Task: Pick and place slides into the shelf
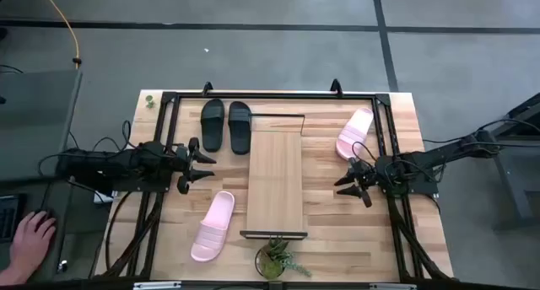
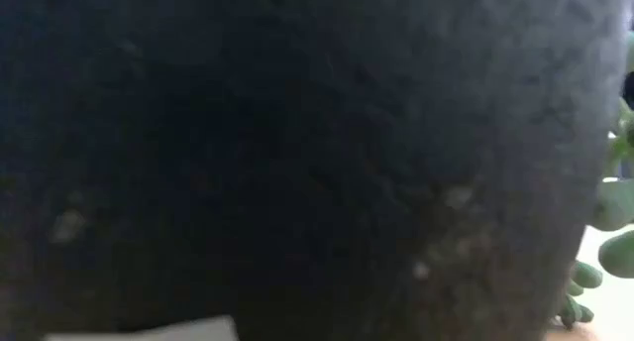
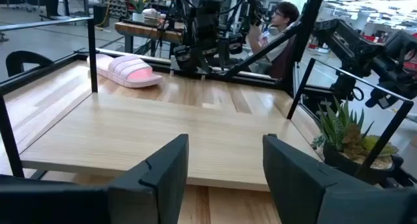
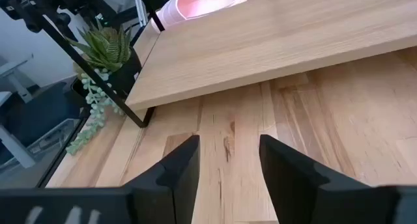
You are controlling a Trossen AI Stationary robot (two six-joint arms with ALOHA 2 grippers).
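The shelf (image 1: 276,185), a light wood plank on thin black bars, runs from near to far in the middle of the table. Two black slides (image 1: 226,124) lie side by side, soles down, on the tabletop left of the shelf's far end. One pink slide (image 1: 355,131) lies on the tabletop at the far right, also seen in the left wrist view (image 3: 127,71). The other pink slide (image 1: 213,226) lies near left, its end showing past the plank (image 4: 202,6). My left gripper (image 1: 207,167) is open left of the shelf; my right gripper (image 1: 341,172) is open right of it. Both are empty.
A potted plant (image 1: 274,258) stands at the shelf's near end; its dark pot (image 2: 297,153) fills the low view. Black frame bars (image 1: 160,180) run along the table's left and right sides. A person's hand (image 1: 32,239) rests beyond the left edge; another person (image 3: 283,22) sits beyond the table.
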